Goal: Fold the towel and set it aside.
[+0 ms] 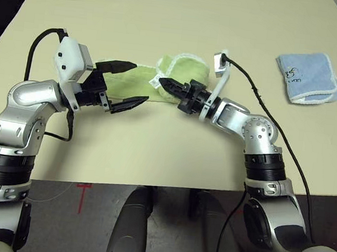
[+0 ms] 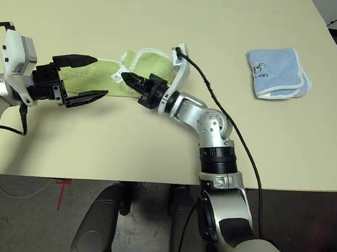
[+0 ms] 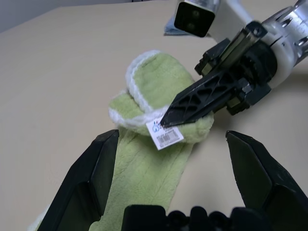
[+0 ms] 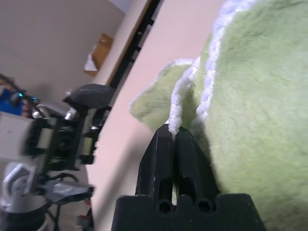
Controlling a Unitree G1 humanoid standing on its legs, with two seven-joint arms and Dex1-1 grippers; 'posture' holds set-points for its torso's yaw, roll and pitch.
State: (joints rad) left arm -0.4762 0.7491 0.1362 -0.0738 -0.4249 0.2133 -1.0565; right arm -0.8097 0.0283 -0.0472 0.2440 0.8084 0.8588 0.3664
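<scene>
Green towel (image 1: 138, 79) pinched in right claw (image 1: 165, 82)

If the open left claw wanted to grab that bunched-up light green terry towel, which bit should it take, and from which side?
Probably the flat strip of the light green terry towel nearest the left gripper, approached level from the robot's left. That end lies thin and flat between the open fingers, while the far end is bunched and already pinched by the shut right gripper.

Even, fairly bright overhead light falls on the table (image 1: 152, 160), with only soft, short shadows under the arms and no glare. The head views are sharp. In the right wrist view, the towel (image 4: 250, 110) is blurred close up.
</scene>
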